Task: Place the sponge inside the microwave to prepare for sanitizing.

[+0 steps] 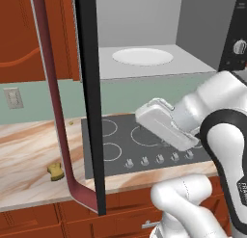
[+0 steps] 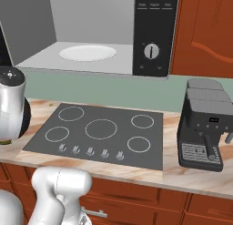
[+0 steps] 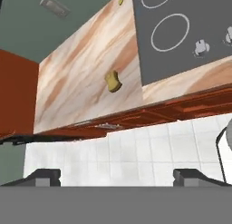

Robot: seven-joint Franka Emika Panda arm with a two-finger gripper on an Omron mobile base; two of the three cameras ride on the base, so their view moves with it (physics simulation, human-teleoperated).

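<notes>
Currently the sponge (image 1: 56, 171) lies on the counter (image 1: 29, 150), left of the cooktop (image 1: 144, 140), well apart from the gripper (image 3: 117, 175); fingers spread, empty.

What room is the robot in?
It looks like a kitchen. There's an open microwave up on the wall, a flat stove set in the counter, and a black coffee machine beside it.
</notes>
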